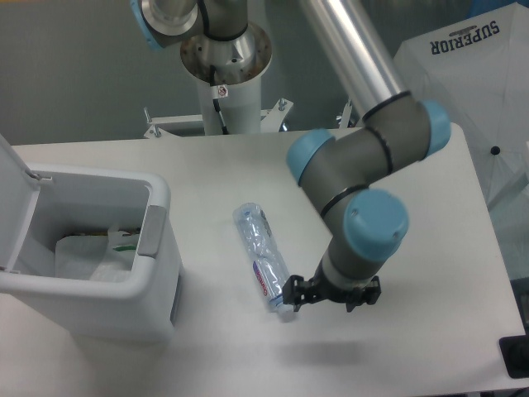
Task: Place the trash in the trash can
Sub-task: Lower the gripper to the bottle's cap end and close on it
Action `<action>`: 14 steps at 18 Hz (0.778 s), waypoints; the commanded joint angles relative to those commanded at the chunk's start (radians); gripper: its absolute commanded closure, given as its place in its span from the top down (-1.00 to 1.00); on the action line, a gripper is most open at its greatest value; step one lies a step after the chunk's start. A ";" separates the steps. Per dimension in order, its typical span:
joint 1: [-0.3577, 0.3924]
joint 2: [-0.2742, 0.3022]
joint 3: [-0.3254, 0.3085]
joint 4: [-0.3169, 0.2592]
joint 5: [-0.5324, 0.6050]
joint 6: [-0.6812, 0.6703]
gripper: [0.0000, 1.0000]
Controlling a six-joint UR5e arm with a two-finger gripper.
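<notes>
Trash can (99, 289): far left on the tabletop (207, 174), lid up, white bag stuff inside.
Water bottle (264, 258): flat on the tabletop, middle, not in the can yet.
End effector (329, 295): low, right by the bottle's cap end, fingers apart, holding nothing.
Hard to see: fingertips, mostly under the arm.

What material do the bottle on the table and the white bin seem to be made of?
The bottle looks like thin clear plastic: the table shows through it, its wall is creased, and it carries a red-and-blue label. The bin looks like smooth, opaque white moulded plastic with rounded corners and a soft sheen; its grey front tab seems plastic too.
</notes>
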State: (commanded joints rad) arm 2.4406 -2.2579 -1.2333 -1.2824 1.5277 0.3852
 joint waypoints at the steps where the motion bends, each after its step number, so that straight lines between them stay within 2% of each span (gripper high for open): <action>1: -0.008 -0.006 0.000 0.000 0.005 -0.015 0.98; 14: -0.041 -0.026 -0.057 0.005 0.029 -0.072 0.93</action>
State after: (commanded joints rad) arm 2.3992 -2.2841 -1.2900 -1.2778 1.5569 0.3129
